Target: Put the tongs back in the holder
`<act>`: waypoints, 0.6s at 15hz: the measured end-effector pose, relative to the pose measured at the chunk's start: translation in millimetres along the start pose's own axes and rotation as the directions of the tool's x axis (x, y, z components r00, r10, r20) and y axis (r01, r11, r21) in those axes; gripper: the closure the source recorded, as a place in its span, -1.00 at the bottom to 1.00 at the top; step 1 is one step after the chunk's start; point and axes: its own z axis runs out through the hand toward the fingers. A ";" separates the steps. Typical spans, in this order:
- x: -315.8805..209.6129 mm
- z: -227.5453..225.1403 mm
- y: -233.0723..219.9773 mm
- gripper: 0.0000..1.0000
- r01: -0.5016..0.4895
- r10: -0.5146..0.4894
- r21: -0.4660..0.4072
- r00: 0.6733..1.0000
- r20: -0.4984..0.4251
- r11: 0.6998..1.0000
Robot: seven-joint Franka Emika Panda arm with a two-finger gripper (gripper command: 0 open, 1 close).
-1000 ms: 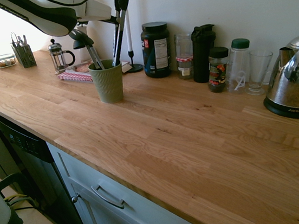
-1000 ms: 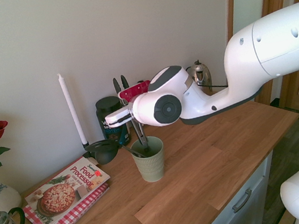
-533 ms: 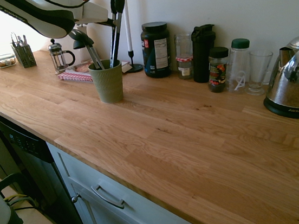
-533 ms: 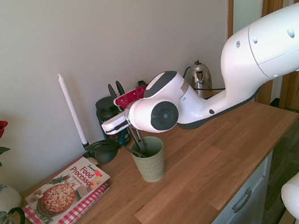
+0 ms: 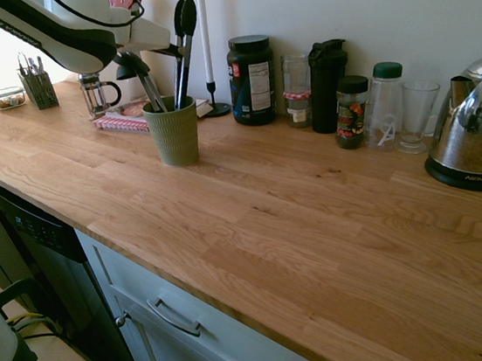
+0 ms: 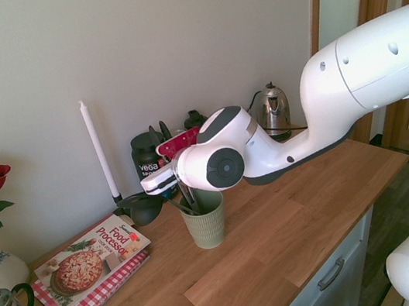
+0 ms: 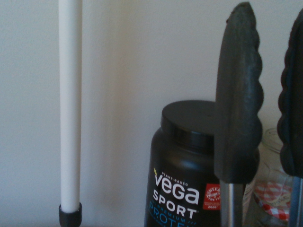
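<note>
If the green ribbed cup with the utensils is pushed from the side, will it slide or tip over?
The holder looks like ceramic, so probably heavy enough to slide on the smooth wooden counter at first. But the tongs and a black spoon rise far above its rim and lean, which likely makes it top-heavy. A push near the rim may tip it.

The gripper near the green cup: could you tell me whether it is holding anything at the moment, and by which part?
The gripper holds the tongs by the upper part of their metal arms, black tips up, hinge end down inside the holder.
</note>
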 end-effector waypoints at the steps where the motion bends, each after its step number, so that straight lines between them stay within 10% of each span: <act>1: -2.0 -0.2 1.8 1.00 0.002 -0.002 -0.003 1.000 0.002 1.000; 2: -4.9 -0.4 4.4 1.00 0.006 -0.005 -0.008 1.000 0.006 1.000; 3: -10.1 -0.4 9.7 -1.00 0.012 -0.012 -0.019 1.000 0.011 1.000; 9: -27.2 -0.5 27.2 -1.00 0.036 -0.035 -0.055 0.999 0.021 0.998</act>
